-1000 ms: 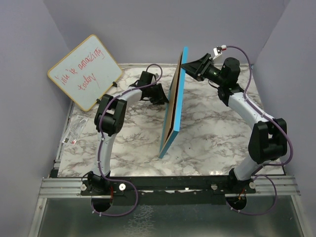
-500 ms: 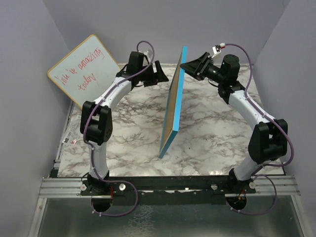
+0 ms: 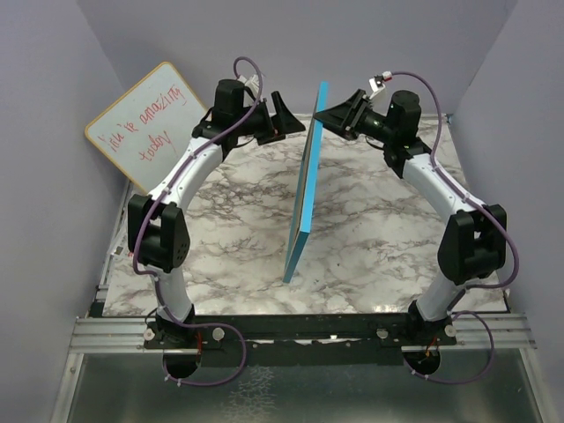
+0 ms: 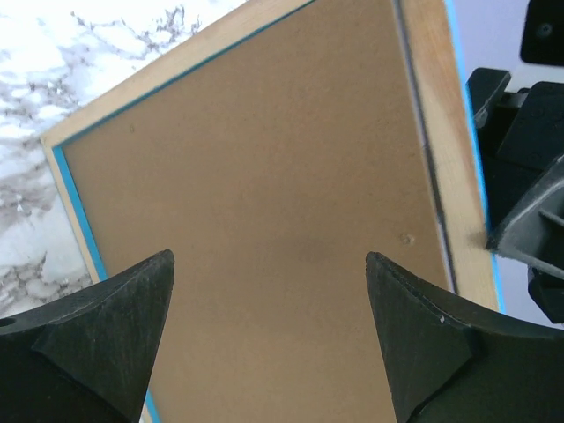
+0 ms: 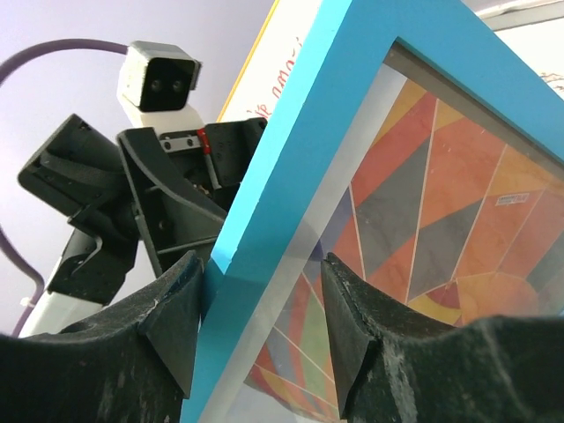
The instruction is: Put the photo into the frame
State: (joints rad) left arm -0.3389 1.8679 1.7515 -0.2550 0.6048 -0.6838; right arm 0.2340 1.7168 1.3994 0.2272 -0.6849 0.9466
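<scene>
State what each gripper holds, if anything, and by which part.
The right gripper clamps the frame by its upper blue border; the left gripper, open, holds nothing.

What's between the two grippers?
The frame, standing on edge: brown back toward the left gripper, blue front toward the right gripper, which pinches it. Clearest in the top view.

Small booth: lavender walls, marble-look table.
Plain lavender walls (image 3: pixel 264 44) close in on the far, left and right sides; the light is even and shadows are soft. A white, grey-veined tabletop (image 3: pixel 379 220). A whiteboard (image 3: pixel 150 128) with red handwriting leans far left. A metal rail (image 3: pixel 300 333) runs along the near edge. A small packet (image 3: pixel 132 236) lies at the left edge.
</scene>
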